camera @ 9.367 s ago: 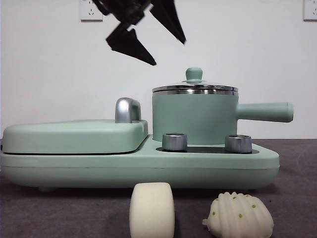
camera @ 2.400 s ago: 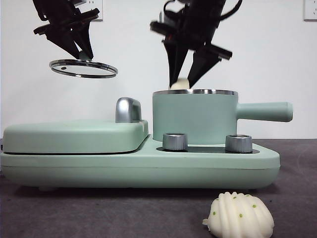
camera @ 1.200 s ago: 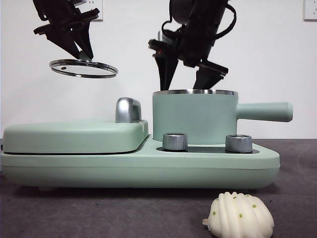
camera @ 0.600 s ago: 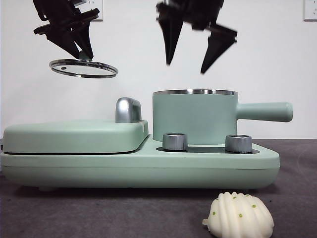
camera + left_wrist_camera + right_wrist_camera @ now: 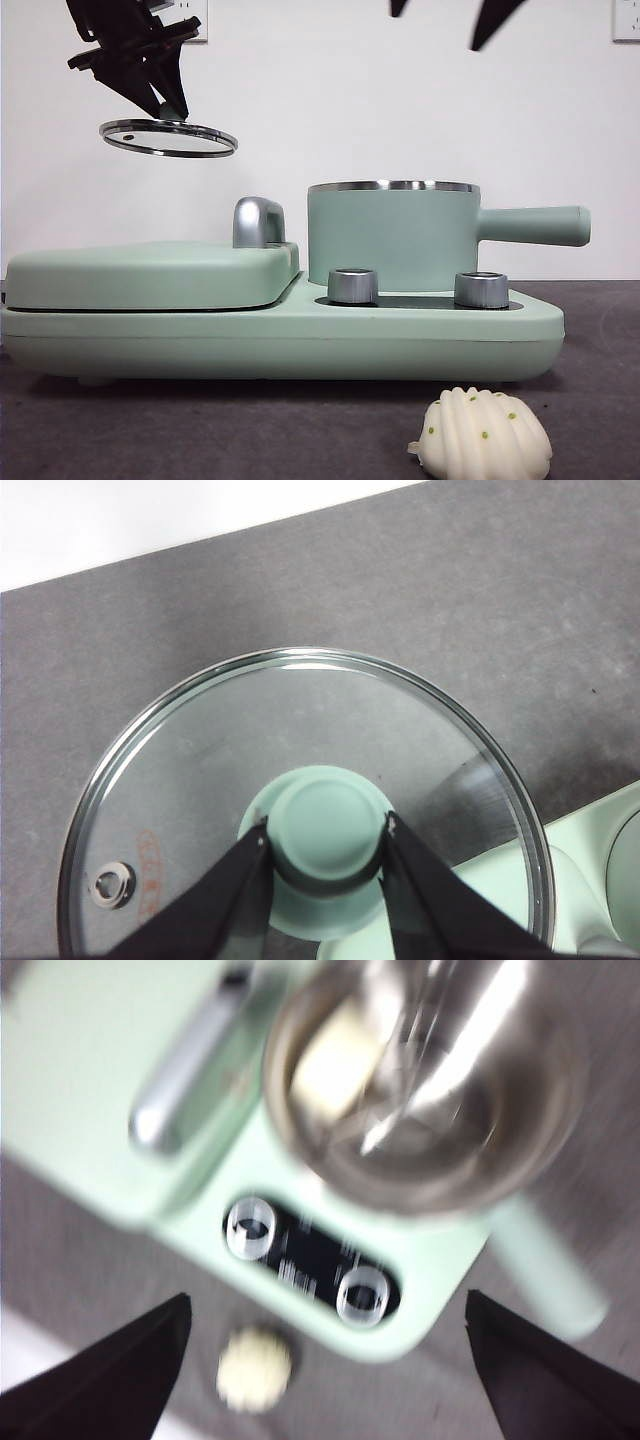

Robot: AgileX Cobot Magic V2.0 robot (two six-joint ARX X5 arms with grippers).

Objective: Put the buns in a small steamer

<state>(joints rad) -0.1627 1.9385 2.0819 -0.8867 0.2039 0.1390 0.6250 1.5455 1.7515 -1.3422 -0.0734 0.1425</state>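
The left hand is closed on the green knob of the glass lid, its 2 jaws pressed against either side of the knob. It holds the lid in the air, slightly tilted, above the flat lidded griddle with its chrome handle; beneath the lid the left wrist view shows mostly dark table and a corner of the mint-green appliance.

The right hand is spread wide and holds nothing. In the front view only its 2 black jaw tips show at the upper edge, high above the small steamer and well apart from it. The right wrist view is blurred, yet it shows the steamer lying open below this hand, with the smooth pale-cream bun inside against the steel wall. In the front view this bun is hidden by the steamer's side.

The steamer stands on the appliance base, lidless, its steel rim bare and its long green handle pointing out to the side. 2 silver dials sit in front of it.

The ridged white bun with green specks lies on the table in front of the appliance, below the right hand and far from it. In the right wrist view it appears between the 2 spread jaws as a small pale blur.
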